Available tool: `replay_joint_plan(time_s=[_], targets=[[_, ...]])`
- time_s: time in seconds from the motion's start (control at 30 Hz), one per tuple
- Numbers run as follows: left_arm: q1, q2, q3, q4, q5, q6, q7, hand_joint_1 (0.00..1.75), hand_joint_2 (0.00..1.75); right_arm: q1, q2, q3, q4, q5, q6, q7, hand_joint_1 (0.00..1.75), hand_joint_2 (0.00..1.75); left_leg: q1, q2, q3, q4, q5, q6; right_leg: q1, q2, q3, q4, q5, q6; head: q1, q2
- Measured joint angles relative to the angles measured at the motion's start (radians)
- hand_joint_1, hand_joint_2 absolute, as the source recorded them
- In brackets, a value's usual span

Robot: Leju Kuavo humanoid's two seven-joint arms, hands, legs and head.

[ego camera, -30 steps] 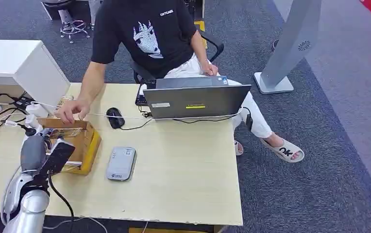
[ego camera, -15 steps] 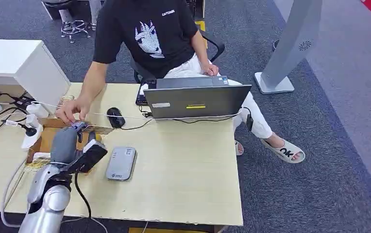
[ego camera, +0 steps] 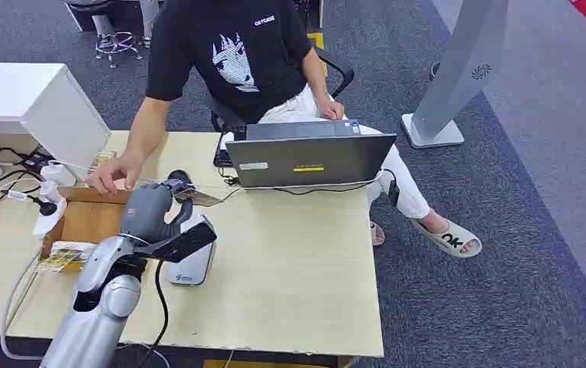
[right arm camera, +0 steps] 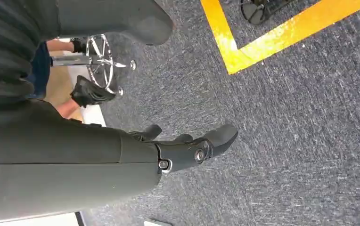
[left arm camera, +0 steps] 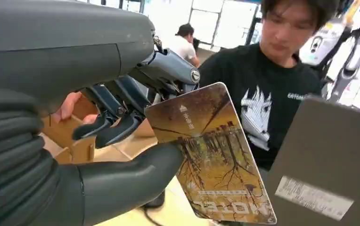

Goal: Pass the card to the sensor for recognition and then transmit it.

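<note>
At the far left of the desk [ego camera: 297,299] sits an open cardboard box [ego camera: 90,218], with the person's hand [ego camera: 110,175] resting at its far edge. Just right of the box, the left hand [ego camera: 150,211] is raised above the desk, pinching the card [left arm camera: 211,155] between thumb [left arm camera: 135,174] and fingers [left arm camera: 121,127] by one short end; the other fingers curl loosely without touching it. The card juts out towards the person and the laptop [ego camera: 309,159], tilted, over the grey card reader [ego camera: 194,264] lying flat on the desk beneath the wrist. A black mouse [ego camera: 176,178] lies just beyond. The card looks thin, light, stiff and glossy, so it could slip or pivot in a narrow pinch; holding it by the end leaves the printed face free for the reader, and it probably needs lowering flat and close. The right hand [right arm camera: 187,148] hangs over grey carpet, fingers loosely spread, holding nothing.
</note>
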Motion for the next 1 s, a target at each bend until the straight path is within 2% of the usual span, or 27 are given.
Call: replay_joint_plan(time_s=[0.13, 0.4, 0.63, 1.0], targets=[[-0.002, 0.024, -0.019, 0.044, -0.019, -0.021, 0.036, 1.75, 1.75, 0.001, 0.001, -0.002, 0.000, 0.001, 0.005, 0.010, 0.00, 1.75, 0.000, 0.000, 0.000, 0.000, 0.000, 0.000, 0.000, 0.001, 0.000, 0.000, 0.000, 0.000, 0.000, 0.000], [-0.003, 0.052, -0.030, 0.126, -0.073, -0.018, 0.105, 1.75, 1.75, 0.001, 0.002, -0.010, 0.000, 0.009, 0.003, 0.018, 0.00, 1.75, 0.000, 0.000, 0.000, 0.000, 0.000, 0.000, 0.000, 0.001, 0.000, 0.000, 0.000, 0.000, 0.000, 0.000], [-0.003, 0.076, -0.046, 0.159, -0.183, -0.022, 0.220, 1.75, 1.75, 0.001, 0.007, -0.027, 0.000, 0.009, -0.008, 0.030, 0.00, 1.75, 0.000, 0.000, 0.000, 0.000, 0.000, 0.000, 0.000, 0.001, 0.000, 0.000, 0.000, 0.000, 0.000, 0.000], [-0.001, 0.082, -0.048, 0.200, -0.190, -0.051, 0.226, 1.75, 1.75, 0.002, 0.013, -0.035, 0.000, 0.018, -0.009, 0.032, 0.00, 1.75, 0.000, 0.000, 0.000, 0.000, 0.000, 0.000, 0.000, 0.000, 0.000, 0.000, 0.000, 0.000, 0.000, 0.000]])
